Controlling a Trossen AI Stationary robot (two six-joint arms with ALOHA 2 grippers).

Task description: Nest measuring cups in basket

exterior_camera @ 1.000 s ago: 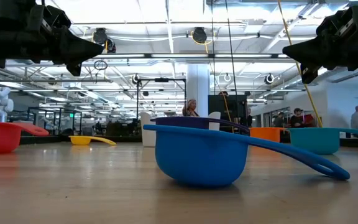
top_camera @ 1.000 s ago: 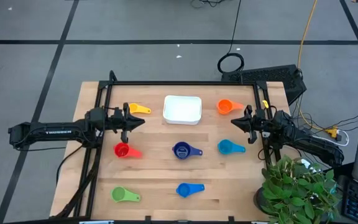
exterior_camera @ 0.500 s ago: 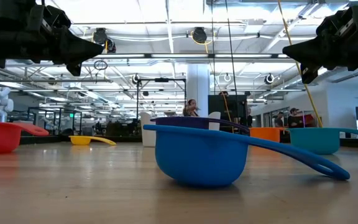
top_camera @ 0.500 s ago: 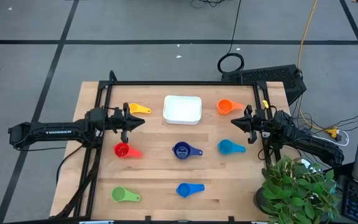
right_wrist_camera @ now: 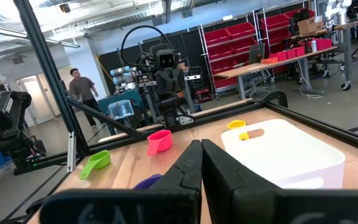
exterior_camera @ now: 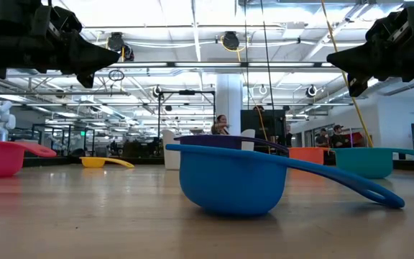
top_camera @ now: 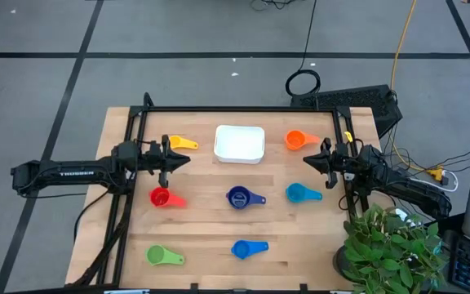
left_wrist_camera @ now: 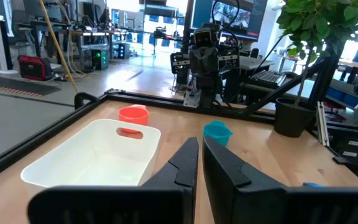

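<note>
The white basket [top_camera: 240, 143] sits at the table's far middle, with nothing showing in it. Seven measuring cups rest open side up on the wood: yellow [top_camera: 181, 143], orange [top_camera: 295, 140], red [top_camera: 164, 198], navy [top_camera: 241, 197], teal [top_camera: 300, 193], green [top_camera: 161, 256], blue [top_camera: 246, 248]. My left gripper [top_camera: 188, 156] is shut and empty, above the table between the yellow and red cups, pointing toward the basket. My right gripper [top_camera: 305, 158] is shut and empty, above the table between the orange and teal cups.
A black frame [top_camera: 235, 110] runs along the table's far edge and sides. A potted plant [top_camera: 390, 249] stands at the near right corner. People move in the room beyond the table in the low view [exterior_camera: 221, 124].
</note>
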